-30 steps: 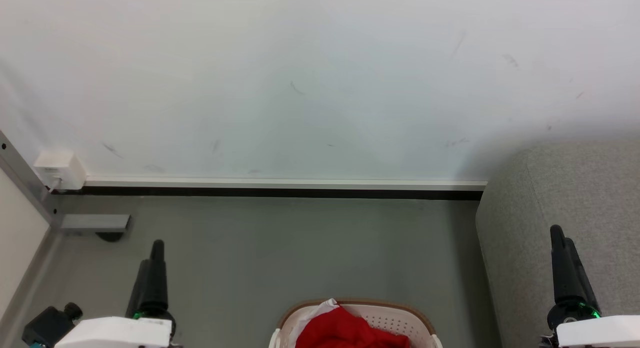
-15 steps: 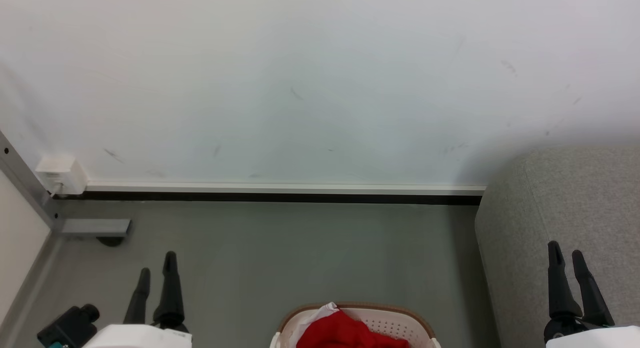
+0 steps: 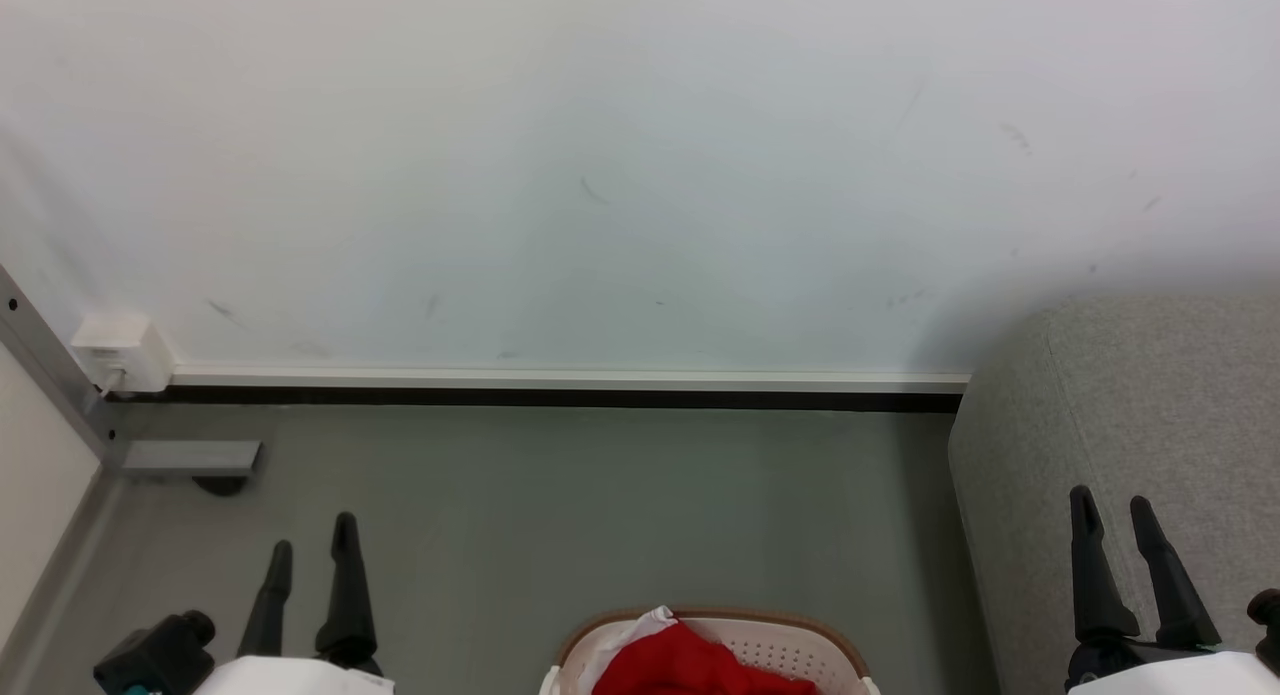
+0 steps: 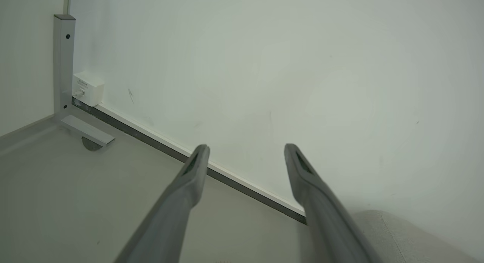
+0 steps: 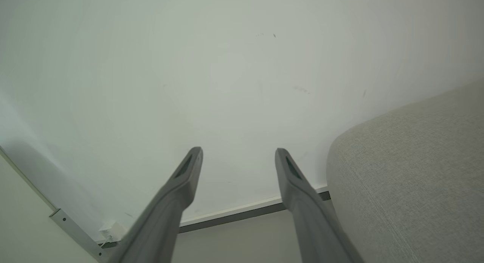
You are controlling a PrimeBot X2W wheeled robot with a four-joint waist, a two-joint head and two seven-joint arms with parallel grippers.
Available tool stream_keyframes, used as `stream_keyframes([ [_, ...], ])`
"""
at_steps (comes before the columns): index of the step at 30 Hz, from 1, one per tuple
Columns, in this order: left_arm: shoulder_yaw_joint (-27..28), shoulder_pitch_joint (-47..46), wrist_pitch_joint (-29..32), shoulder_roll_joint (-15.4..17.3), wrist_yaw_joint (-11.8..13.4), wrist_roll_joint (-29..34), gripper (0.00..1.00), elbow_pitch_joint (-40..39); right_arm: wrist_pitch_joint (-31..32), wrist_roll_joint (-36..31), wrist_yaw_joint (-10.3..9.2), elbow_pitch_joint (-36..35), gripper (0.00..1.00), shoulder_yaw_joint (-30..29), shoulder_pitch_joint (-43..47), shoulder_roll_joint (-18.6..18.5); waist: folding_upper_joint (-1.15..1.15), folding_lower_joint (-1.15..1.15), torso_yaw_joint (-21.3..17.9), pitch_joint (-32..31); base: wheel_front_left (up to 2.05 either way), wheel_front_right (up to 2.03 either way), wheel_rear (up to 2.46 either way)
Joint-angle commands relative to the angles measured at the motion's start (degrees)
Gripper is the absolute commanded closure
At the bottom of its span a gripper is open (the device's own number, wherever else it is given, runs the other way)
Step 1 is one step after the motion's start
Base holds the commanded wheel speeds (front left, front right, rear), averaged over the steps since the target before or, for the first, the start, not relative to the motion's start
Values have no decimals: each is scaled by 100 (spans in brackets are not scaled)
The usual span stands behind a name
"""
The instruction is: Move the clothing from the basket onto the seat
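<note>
The bright red clothing (image 3: 690,665) with a white patch lies in the cream basket (image 3: 800,647), which has a brown rim and sits at the bottom middle of the head view, partly cut off. The light grey seat (image 3: 1140,405) stands at the right, and its corner also appears in the right wrist view (image 5: 416,172). My left gripper (image 3: 312,535) is open over the floor, left of the basket. My right gripper (image 3: 1110,505) is open in front of the seat. Both wrist views show empty spread fingers, left (image 4: 245,147) and right (image 5: 239,151).
A white wall (image 3: 600,175) with a dark baseboard (image 3: 560,397) runs across ahead. A grey metal frame post (image 3: 50,365) with a foot plate (image 3: 190,457) and a small white box (image 3: 115,350) stand at the left corner. Grey floor (image 3: 600,505) lies between the grippers.
The left gripper turned so both its fingers show, and drew lower in the view. The right gripper did the same. The head camera shifted slightly.
</note>
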Motion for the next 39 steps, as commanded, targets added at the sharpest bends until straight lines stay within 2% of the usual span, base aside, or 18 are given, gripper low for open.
stream_keyframes([
  [1, 2, -2, -61, 89, 11, 235, 0, -26, -28, -253, -6, -50, 0, -89, -76, -9, 0, 0, 2, -4, 0, 0, 0],
  [27, 12, 113, -416, 6, 4, 1485, 0, -78, -39, -1743, -9, -46, 0, -437, 31, 317, 0, 0, -12, -61, 0, 0, 0],
  [39, 3, 149, -569, -13, -35, 2001, 0, -94, -41, -2328, -10, 8, 0, -395, 61, 464, 0, 0, -31, -79, 0, 0, 0],
])
